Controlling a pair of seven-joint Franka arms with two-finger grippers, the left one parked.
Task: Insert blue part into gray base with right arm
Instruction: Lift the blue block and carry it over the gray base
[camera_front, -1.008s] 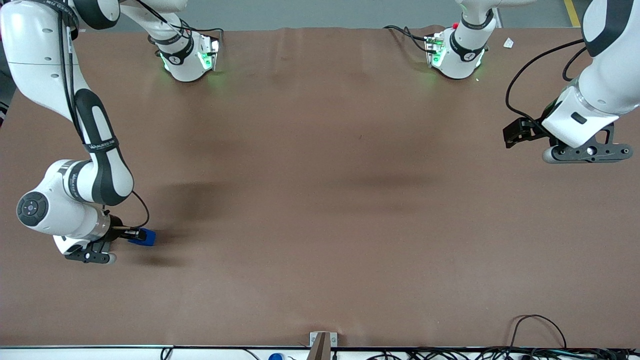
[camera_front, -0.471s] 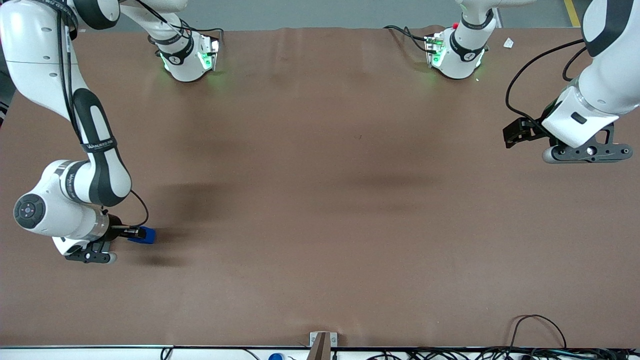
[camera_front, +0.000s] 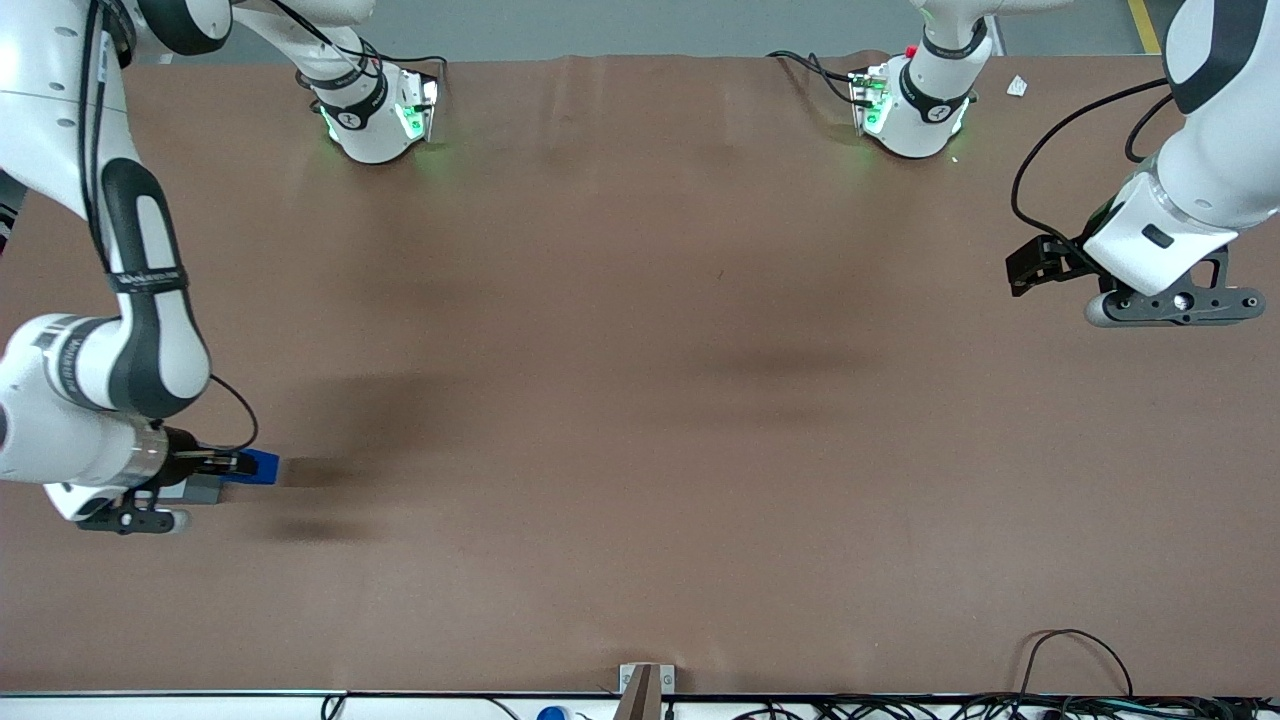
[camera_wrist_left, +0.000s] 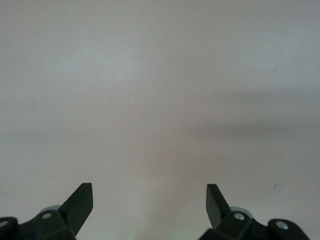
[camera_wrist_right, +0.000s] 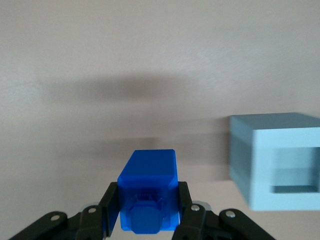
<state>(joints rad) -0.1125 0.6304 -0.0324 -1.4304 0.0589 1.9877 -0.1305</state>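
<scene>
Currently the right arm (camera_front: 130, 300) works at its own end of the table (camera_front: 640, 400), low over the surface. Gray base (camera_wrist_right: 277, 160) sits on the table, socket open; in the front view it seems partly tucked under the wrist. Gripper (camera_wrist_right: 147, 210) clamps the blue part (camera_wrist_right: 148, 197), stud facing the wrist camera. Next: bring the part squarely over the socket, stud aligned, then descend slowly.
</scene>
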